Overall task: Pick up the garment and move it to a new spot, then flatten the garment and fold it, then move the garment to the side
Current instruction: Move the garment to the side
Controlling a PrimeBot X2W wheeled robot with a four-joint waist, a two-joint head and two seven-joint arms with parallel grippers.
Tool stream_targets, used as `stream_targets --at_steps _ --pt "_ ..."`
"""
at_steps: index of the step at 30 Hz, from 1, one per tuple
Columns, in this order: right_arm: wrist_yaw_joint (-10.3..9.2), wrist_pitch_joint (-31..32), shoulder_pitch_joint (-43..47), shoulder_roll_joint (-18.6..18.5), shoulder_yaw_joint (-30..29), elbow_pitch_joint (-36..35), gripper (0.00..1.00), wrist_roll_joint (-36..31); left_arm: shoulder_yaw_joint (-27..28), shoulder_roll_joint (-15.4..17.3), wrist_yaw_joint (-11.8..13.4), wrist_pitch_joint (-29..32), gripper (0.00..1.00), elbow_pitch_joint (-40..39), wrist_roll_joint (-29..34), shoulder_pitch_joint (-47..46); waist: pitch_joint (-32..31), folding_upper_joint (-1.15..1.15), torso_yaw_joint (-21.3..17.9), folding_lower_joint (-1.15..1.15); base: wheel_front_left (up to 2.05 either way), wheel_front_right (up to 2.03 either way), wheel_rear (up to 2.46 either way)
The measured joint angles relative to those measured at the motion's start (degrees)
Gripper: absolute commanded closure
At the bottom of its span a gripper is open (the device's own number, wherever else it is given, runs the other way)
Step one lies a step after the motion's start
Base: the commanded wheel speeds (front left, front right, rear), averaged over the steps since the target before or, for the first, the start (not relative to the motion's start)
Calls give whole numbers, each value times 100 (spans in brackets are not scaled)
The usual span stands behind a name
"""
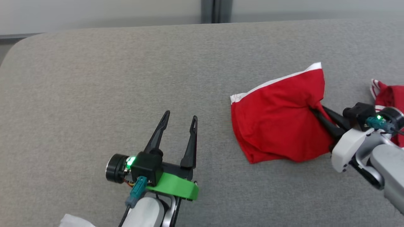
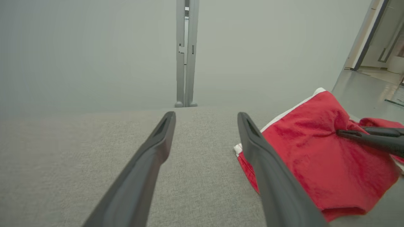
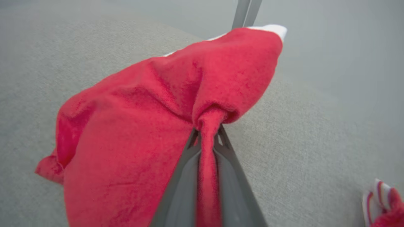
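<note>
In the head view the red garment (image 1: 277,123) lies folded on the right half of the grey table (image 1: 94,78). The right claw (image 1: 316,111) is pinched shut on a fold at its right edge, so the pick is made. I judge that the carry, flattening and folding are done and only the move aside is yet to finish. The garment's long axis slants from its near-left corner up to a white-trimmed peak at the far right, and the white hem faces away from the robot. The left claw (image 1: 181,115) hovers spread wide and empty, well left of the cloth. In the left wrist view that claw (image 2: 206,116) points across bare table, with the garment (image 2: 315,157) off to its right and the right claw (image 2: 344,133) biting into it. In the right wrist view the claw (image 3: 208,130) squeezes a twisted rope of cloth, and the garment (image 3: 142,126) balloons beyond it. A striped red scrap (image 3: 382,201) sits apart, and whether it belongs to the same garment I cannot tell.
</note>
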Motion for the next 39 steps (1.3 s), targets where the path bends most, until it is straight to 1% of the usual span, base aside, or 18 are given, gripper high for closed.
stream_targets --at_steps 4,7,8,9,13,18,24,27,30,35,38,39 --pt "0 -75 -273 -532 176 -111 100 -98 -132 -2 -14 0 0 42 65 -360 62 0 -439 0 0 0 0" --pt "0 -120 -449 -755 322 -170 100 -116 -243 -4 -12 0 0 114 100 -578 141 0 -765 0 0 0 0" --pt "0 -125 -539 -864 420 -193 100 -110 -304 -4 -14 0 0 185 137 -720 207 0 -973 0 0 0 0" --pt "0 -131 -589 -934 472 -186 100 -93 -341 -4 -13 0 0 222 146 -801 246 0 -1081 0 0 0 0" --pt "0 -149 -793 -1151 517 -37 100 54 -514 -10 -13 0 0 343 168 -1089 443 0 -1454 0 0 0 0" --pt "1 -155 -1067 -1226 436 341 100 264 -772 -8 -4 0 0 495 208 -1424 836 0 -1734 0 0 0 0" --pt "1 -156 -1369 -1252 242 955 100 229 -1034 -8 67 0 0 598 220 -1835 1348 0 -1863 0 0 0 0" --pt "1 -156 -1399 -1234 -15 1357 100 500 -1155 -2 157 0 0 624 325 -1995 1565 0 -1868 0 0 0 0" --pt "1 -156 -1411 -1201 -288 1672 100 730 -1193 -7 293 0 0 472 328 -2101 1726 0 -1816 0 0 0 0" --pt "1 -156 -1367 -1044 -608 1863 100 1059 -1267 -4 336 0 0 399 323 -2112 1789 0 -1642 0 0 0 0" --pt "1 -156 -1329 -1033 -661 1936 100 1071 -1252 -3 359 0 0 377 260 -2110 1762 0 -1559 0 0 0 0" --pt "1 -156 -1329 -1023 -690 1974 6 1069 -1250 -3 367 0 0 369 234 -2104 1737 0 -1540 0 0 0 0"
